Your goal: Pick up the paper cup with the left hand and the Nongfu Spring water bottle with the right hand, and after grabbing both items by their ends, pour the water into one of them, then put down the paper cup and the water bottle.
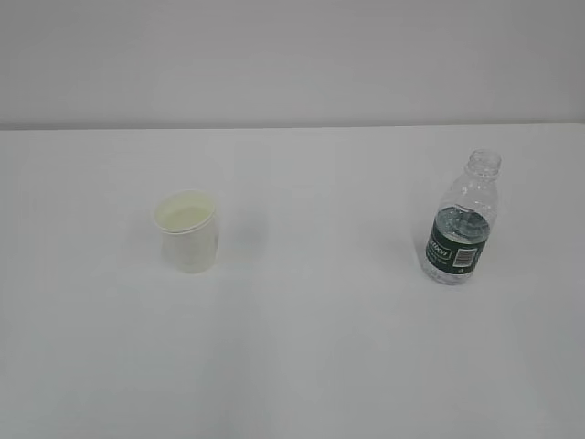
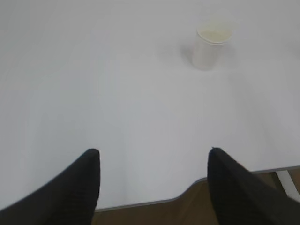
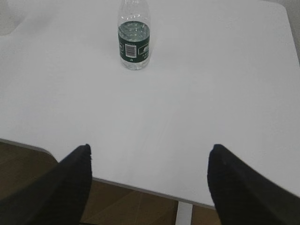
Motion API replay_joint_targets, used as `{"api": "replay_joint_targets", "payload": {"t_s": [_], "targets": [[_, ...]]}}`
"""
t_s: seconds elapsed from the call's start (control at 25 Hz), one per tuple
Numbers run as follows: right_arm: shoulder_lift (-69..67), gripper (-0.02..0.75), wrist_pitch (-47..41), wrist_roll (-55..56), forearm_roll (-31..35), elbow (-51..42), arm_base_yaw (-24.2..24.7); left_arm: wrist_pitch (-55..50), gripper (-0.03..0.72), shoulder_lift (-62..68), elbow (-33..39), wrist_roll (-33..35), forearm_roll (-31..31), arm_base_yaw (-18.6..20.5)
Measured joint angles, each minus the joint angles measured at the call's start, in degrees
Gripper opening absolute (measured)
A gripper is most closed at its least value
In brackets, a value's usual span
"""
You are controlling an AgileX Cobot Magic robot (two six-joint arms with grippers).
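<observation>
With both sets of jaws apart and empty, the light, crushable paper cup (image 1: 187,231) at 9 o'clock wants a gentle mid-wall hold, the slick, part-full Nongfu Spring water bottle (image 1: 462,222) at 3 o'clock a label-band grip.

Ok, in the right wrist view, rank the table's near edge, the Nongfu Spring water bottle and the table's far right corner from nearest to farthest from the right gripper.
From the right gripper:
1. Table's near edge, just under the fingertips.
2. Nongfu Spring water bottle, upright, ahead, left of centre.
3. Table's far right corner, top right.
</observation>
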State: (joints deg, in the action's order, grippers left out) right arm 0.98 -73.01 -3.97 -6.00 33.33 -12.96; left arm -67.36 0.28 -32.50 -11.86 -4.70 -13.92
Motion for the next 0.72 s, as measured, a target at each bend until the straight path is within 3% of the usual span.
{"api": "replay_joint_targets", "payload": {"t_s": [0.72], "targets": [[0.0,0.574,6.4,0.0,-0.7,-4.7,0.0,3.6,0.495,0.0,2.0,0.0,-1.3,0.0]]}}
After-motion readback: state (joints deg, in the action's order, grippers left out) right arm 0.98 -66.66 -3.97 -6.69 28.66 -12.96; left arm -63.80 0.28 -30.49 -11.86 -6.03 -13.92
